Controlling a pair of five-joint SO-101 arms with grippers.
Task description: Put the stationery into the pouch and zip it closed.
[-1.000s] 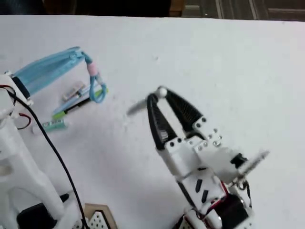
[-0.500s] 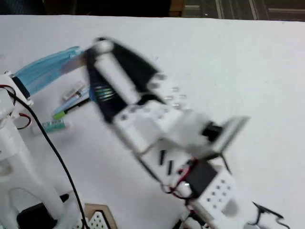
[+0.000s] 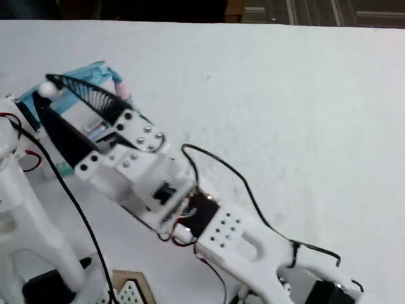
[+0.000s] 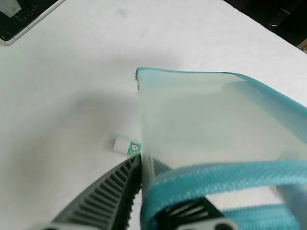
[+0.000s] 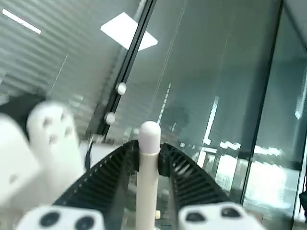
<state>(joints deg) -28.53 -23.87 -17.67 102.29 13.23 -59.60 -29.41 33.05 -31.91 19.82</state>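
The blue mesh pouch [image 3: 93, 69] lies at the table's far left, its mouth held up by my left gripper [image 3: 25, 117]. In the left wrist view that gripper [image 4: 144, 167] is shut on the pouch's [image 4: 201, 120] teal-trimmed edge. My right gripper [image 3: 45, 95] hangs over the pouch mouth, shut on a white pen [image 3: 45, 88] with a round tip. In the right wrist view the pen [image 5: 147, 167] stands clamped between the fingers [image 5: 184, 177], pointing up toward the room. A small white tube with a green label [image 4: 126, 146] lies on the table beside the pouch.
Loose stationery [image 3: 95, 130] lies on the table under the right arm, partly hidden by it. A green-labelled piece [image 3: 63, 168] rests close to the left arm's white base [image 3: 25, 215]. The pink zipper pull [image 3: 123, 92] shows at the pouch's end. The table's right half is bare.
The right arm swung left from the table's middle, carrying the white pen, and now stands over the pouch mouth. The left arm and pouch have stayed put.
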